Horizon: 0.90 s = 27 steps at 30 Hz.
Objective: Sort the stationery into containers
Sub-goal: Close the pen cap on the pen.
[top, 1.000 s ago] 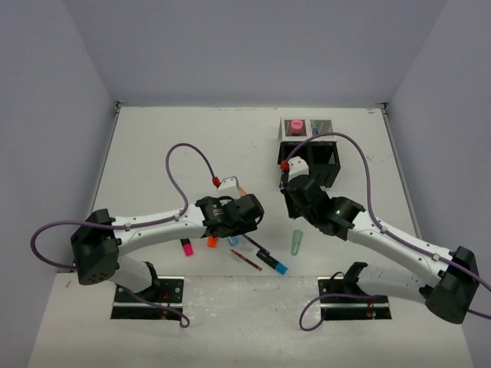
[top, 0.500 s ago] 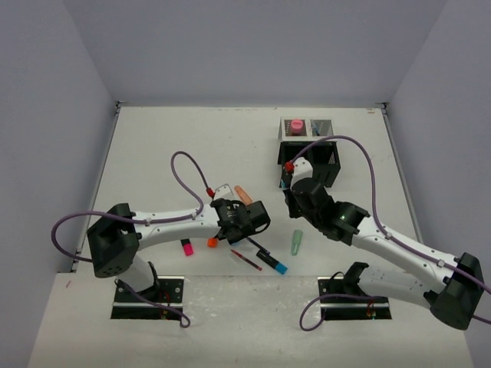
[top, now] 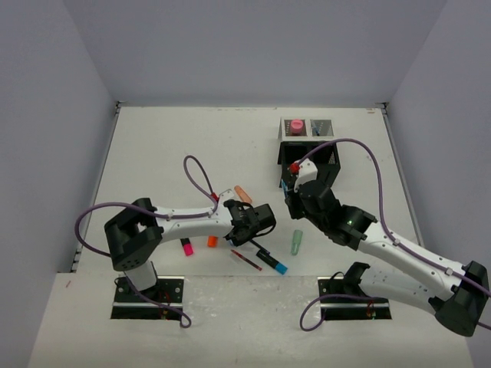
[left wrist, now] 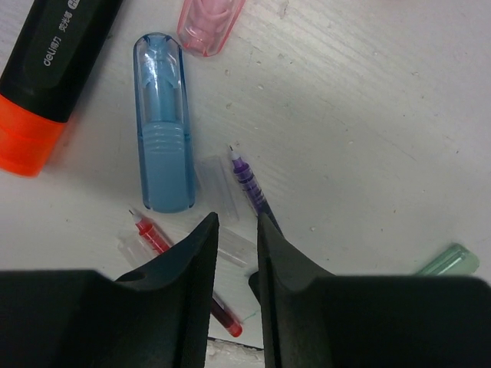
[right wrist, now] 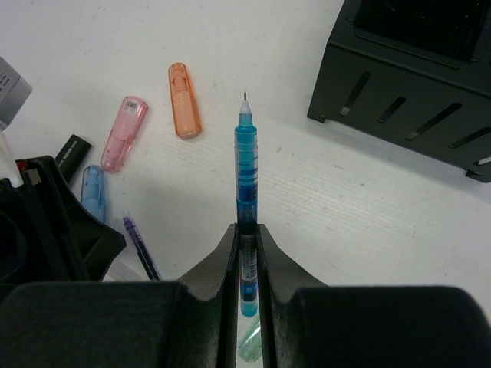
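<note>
**Reader:** Overhead view: where do the two arms stand?

**Legend:** Both reach out over the white bench [top: 153,153]. The left end effector [left wrist: 236,230] hangs low over a scatter of stationery near the middle. The right end effector [right wrist: 245,234] sits just near of the black mesh organizer [top: 311,157], which stands far and right of centre.

**Reader:** And the state of each end effector?

**Legend:** Right: clenched on a thin blue pen [right wrist: 244,161]. The barrel is pinched between the fingers, and the tip points away from the wrist over bare bench, to the left of the organizer's slotted wall. Left: the jaws are drawn to a narrow gap astride a clear plastic piece [left wrist: 229,247] that lies on the bench. Whether they press on it cannot be told.

**Reader:** What lies around the left one?

**Legend:** Wrist view: a blue highlighter [left wrist: 161,126] and a purple-tipped pen [left wrist: 249,180] lie just beyond the fingertips, with a pale pink highlighter [left wrist: 209,23] farther out. Overhead view: a bright pink highlighter [top: 187,247] and an orange one [top: 212,241] lie to its left. A red pen [top: 245,259] and a black marker with a blue end [top: 270,259] lie on its near side. A peach highlighter [top: 243,194] lies just far of it, and a mint highlighter [top: 297,242] lies to its right, between the arms.

**Reader:** Anything already sorted?

**Legend:** A pink glue stick [top: 295,125] stands in the organizer's far-left, pale-lined compartment.
</note>
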{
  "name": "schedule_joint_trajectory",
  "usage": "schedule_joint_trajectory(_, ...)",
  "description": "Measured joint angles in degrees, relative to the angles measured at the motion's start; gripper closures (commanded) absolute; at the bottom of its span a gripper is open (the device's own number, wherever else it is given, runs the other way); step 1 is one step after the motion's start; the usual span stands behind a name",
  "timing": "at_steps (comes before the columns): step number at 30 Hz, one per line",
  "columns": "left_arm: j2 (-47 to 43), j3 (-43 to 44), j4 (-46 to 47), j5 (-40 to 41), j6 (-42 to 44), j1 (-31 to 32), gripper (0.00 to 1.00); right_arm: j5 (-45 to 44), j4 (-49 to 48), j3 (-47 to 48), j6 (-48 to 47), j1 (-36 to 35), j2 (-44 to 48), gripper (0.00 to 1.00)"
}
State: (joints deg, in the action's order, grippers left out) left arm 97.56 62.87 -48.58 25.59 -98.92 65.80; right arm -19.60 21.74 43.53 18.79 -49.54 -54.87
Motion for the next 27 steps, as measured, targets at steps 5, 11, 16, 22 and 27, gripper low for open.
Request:
schedule_joint_trajectory(5,1.3,0.1,-0.3,-0.4,-0.7,0.0,0.73,1.1,-0.2,-0.5,0.0,0.0,0.7,1.00)
schedule_joint_trajectory(11,1.9,0.0,-0.2,-1.0,-1.1,0.0,0.73,1.8,-0.3,-0.8,-0.1,0.0,0.7,1.00)
schedule_joint_trajectory(16,1.9,-0.5,0.7,-1.9,-1.0,-0.4,0.73,2.7,-0.4,-0.8,-0.2,0.0,0.7,1.00)
schedule_joint_trajectory(22,2.2,-1.8,1.6,-2.5,-1.0,-1.5,0.73,3.3,-0.4,-0.8,-0.4,0.0,0.7,1.00)
schedule_joint_trajectory(27,2.0,-3.3,2.3,-2.6,-0.9,-1.8,0.73,4.1,-0.4,-0.8,-0.4,0.0,0.6,1.00)
